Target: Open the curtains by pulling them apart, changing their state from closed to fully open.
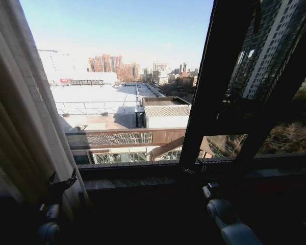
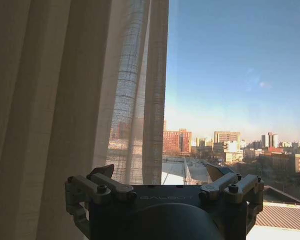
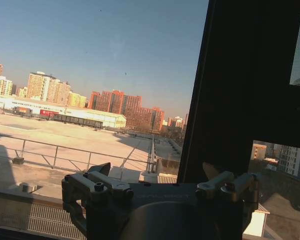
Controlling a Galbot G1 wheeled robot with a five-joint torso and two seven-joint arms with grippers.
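The sheer cream curtains (image 1: 25, 117) hang bunched in pleats at the left side of the window, with the glass to their right uncovered. In the left wrist view the curtains (image 2: 65, 100) fill the side near one finger, their woven edge hanging beyond the fingertips. My left gripper (image 1: 62, 179) (image 2: 161, 172) is open, low down right beside the fabric, with nothing between its fingers. My right gripper (image 3: 155, 172) is open and empty, facing the glass next to the dark window frame (image 3: 245, 75). The right arm (image 1: 222, 209) sits low at the right.
A dark window frame post (image 1: 209, 87) slants down the right half of the window. A dark sill (image 1: 143, 176) runs along the bottom, in front of both arms. Beyond the glass lie rooftops and distant buildings.
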